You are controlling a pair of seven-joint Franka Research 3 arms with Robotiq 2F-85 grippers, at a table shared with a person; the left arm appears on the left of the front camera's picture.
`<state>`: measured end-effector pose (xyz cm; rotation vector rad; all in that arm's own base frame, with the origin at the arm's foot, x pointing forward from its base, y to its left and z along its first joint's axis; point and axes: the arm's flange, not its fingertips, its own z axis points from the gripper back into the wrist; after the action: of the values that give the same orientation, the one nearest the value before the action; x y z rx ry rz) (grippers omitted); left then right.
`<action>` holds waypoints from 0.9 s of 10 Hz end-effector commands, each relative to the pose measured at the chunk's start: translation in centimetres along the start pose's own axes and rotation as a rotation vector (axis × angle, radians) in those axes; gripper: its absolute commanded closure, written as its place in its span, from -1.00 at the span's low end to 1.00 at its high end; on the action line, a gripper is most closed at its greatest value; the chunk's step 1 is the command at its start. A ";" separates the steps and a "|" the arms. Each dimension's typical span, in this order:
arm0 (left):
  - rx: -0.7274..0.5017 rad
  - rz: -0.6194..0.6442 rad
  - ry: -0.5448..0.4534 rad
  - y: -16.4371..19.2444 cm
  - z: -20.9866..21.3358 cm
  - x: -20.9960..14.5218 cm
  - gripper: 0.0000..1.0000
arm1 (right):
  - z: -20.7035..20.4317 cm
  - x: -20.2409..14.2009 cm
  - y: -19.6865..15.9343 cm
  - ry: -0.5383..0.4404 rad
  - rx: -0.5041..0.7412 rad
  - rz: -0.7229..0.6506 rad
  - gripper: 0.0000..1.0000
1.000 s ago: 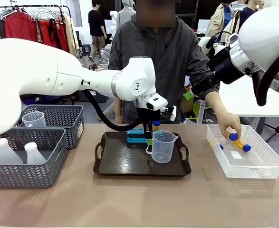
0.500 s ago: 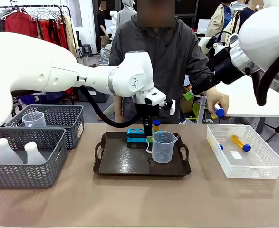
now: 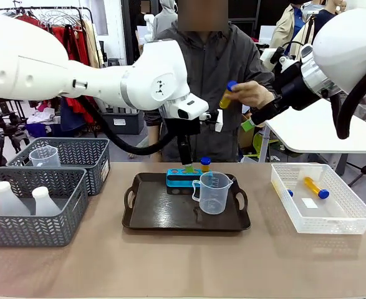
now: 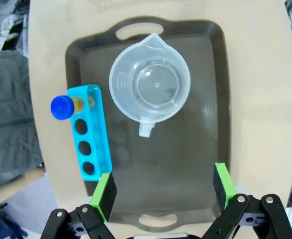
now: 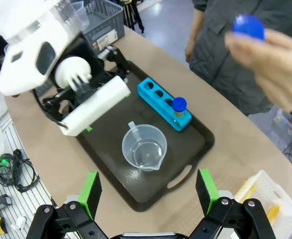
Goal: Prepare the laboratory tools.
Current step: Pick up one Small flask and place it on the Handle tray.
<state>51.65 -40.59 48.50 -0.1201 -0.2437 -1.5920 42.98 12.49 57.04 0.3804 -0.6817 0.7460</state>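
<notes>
- Done so far: the measuring beaker (image 3: 214,192) stands upright on the dark tray (image 3: 158,215). The blue tube rack (image 3: 180,178) sits just beside it, along the tray's far edge.
- Rack load: one blue-capped tube (image 4: 62,107) stands in the end hole. In the left wrist view I count three holes empty.
- Tubes left to load: the person's hand (image 3: 252,94) holds a second tube (image 3: 227,93) in the air, above and to the right of the tray. A third tube (image 3: 313,187) lies in the clear bin (image 3: 332,225) on the table's right side. A blue cap near it is probably the fourth tube, but the bin wall hides too much of it for me to be sure.
- Flasks left to place: two conical flasks (image 3: 2,199) stand in the near grey basket (image 3: 33,230), and none is on the tray. I judge the task less than half complete.
- Left gripper (image 4: 163,186): the jaws are spread wide with nothing between the pads. It points straight down over the tray, with one pad just beside the rack's empty end.
- Right gripper (image 5: 148,191): the jaws are spread wide and hold nothing. It hangs high above the table, looking down on the tray, well apart from every tool.
</notes>
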 end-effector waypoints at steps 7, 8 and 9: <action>0.067 0.269 0.014 -6.2 9.0 -7.2 -1.00 | 0.0 0.0 -0.1 -0.018 0.017 0.000 -1.00; 0.081 0.327 0.025 -6.7 10.4 -7.6 -1.00 | 0.0 0.0 -0.1 -0.018 0.017 0.000 -1.00; 0.084 0.425 0.050 -7.2 12.0 -8.1 -1.00 | 0.0 0.0 -0.1 -0.018 0.017 0.000 -1.00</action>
<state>45.07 -30.25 57.58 -0.0807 -0.2575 -1.2448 42.98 12.48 57.04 0.3803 -0.6812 0.7459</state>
